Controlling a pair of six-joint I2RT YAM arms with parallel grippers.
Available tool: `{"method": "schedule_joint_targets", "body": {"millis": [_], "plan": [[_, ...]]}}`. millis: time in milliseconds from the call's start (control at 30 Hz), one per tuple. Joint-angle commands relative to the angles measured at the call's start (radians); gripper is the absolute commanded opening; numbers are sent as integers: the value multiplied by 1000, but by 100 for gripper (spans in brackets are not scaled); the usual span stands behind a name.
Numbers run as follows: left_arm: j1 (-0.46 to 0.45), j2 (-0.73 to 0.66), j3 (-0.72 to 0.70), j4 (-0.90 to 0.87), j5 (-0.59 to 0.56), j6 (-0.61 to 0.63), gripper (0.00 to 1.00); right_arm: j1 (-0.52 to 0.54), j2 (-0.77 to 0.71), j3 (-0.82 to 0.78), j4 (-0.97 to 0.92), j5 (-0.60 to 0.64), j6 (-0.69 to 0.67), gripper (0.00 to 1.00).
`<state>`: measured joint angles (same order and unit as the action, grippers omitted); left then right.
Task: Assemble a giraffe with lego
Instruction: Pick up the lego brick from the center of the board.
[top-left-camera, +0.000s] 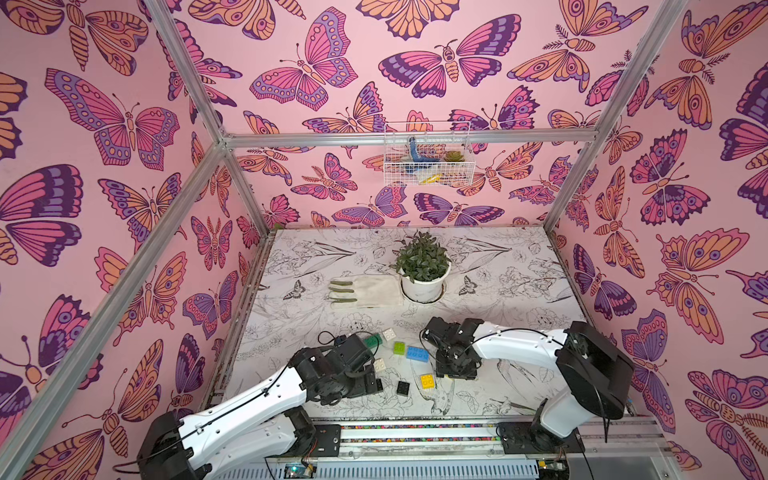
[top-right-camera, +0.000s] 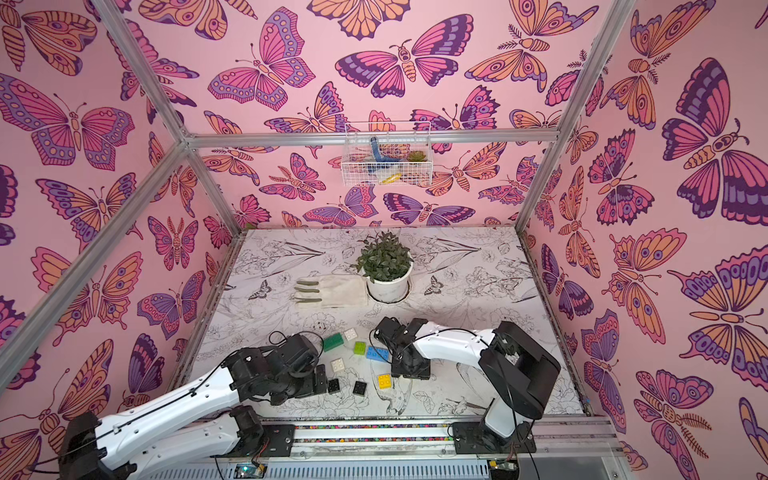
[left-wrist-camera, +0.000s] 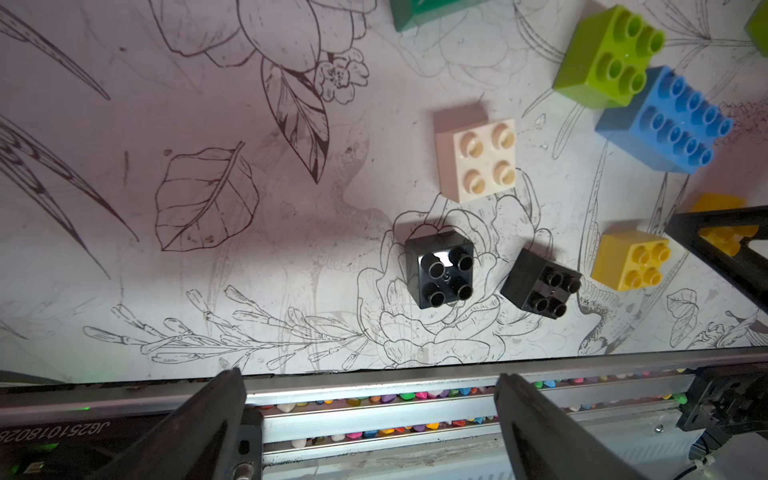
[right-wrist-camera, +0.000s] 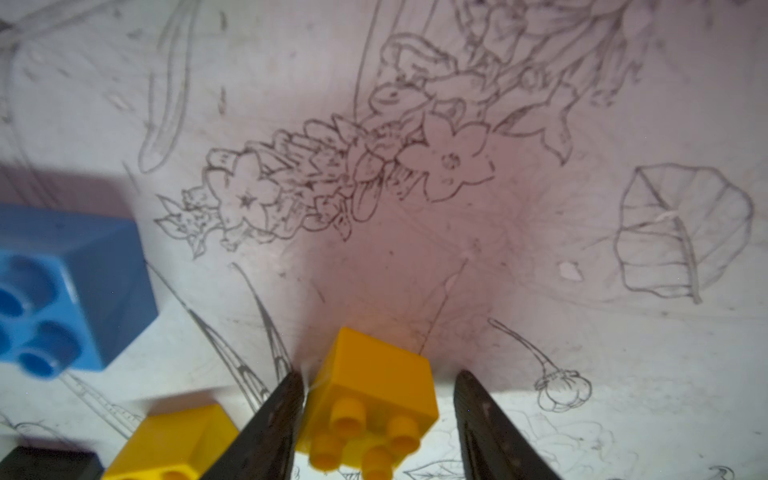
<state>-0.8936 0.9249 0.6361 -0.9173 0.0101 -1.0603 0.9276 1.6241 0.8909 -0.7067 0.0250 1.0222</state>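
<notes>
Table (right-wrist-camera: 540, 104): yellow brick (right-wrist-camera: 370, 395) within right tool (right-wrist-camera: 380, 374)

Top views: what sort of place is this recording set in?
Probably a staged robot-recording booth, not a real home: an aluminium frame lines butterfly-print walls, the left arm and right arm are mounted on a rail along the front of the table, and a potted plant looks like set dressing.

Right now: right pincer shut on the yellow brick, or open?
Open, not clamped. Right wrist view: the yellow brick sits between the fingers of the right pincer, one touching it, a visible gap at the other.
</notes>
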Motion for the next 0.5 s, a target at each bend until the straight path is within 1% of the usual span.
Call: {"method": "schedule_joint_targets", "body": {"millis": [0,133,267,367,467], "plan": [[-7,0,-2,-29,-27,-10,100,2,-4,-7,17,15,10,64],[-14,2,-7,-28,-33,-12,100,1,-7,0,55,4,14,65],[-26,11,-4,-28,-42,-10,100,-6,4,-4,73,-8,28,64],[-34,20,-3,-29,-49,-13,100,-7,-2,0,49,8,28,59],[-43,27,-6,-27,-54,-23,100,-8,-9,8,13,31,21,49]]}}
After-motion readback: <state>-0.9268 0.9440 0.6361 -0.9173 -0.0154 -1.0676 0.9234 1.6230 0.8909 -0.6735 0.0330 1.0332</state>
